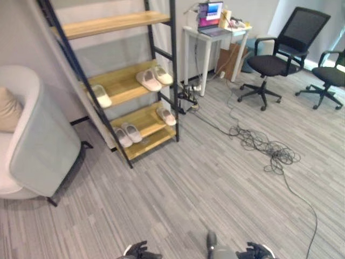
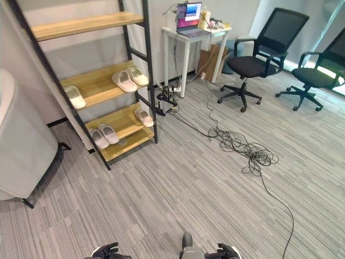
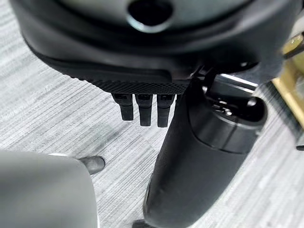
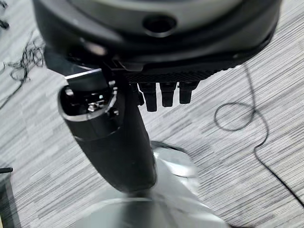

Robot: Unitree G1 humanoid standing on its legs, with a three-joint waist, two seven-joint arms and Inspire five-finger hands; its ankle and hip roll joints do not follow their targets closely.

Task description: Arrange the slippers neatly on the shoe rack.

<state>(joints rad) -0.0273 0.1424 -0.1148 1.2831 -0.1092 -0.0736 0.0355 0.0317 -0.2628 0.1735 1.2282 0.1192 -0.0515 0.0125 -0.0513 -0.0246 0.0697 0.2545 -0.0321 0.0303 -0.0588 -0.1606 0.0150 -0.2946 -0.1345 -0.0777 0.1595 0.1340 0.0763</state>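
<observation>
The shoe rack (image 1: pixel 161 54) has a black frame and wooden shelves and stands by the far wall. On its middle shelf a pink slipper and a cream one lie at the right and a single slipper (image 1: pixel 101 95) at the left. On the bottom shelf a pair (image 1: pixel 128 134) lies at the left and one slipper (image 1: pixel 166 115) at the right. My left hand (image 1: pixel 141 251) and right hand (image 1: pixel 259 251) hang low, far from the rack. In the wrist views the left hand's fingers (image 3: pixel 142 111) and the right hand's fingers (image 4: pixel 164 95) are straight and hold nothing.
A grey armchair (image 1: pixel 38 145) stands left of the rack. A white desk (image 1: pixel 194 43) with a laptop (image 1: pixel 211 19) is right of it, and two office chairs (image 1: pixel 280 59) (image 1: pixel 329 75) stand beyond. A tangle of cables (image 1: pixel 264 145) lies on the floor.
</observation>
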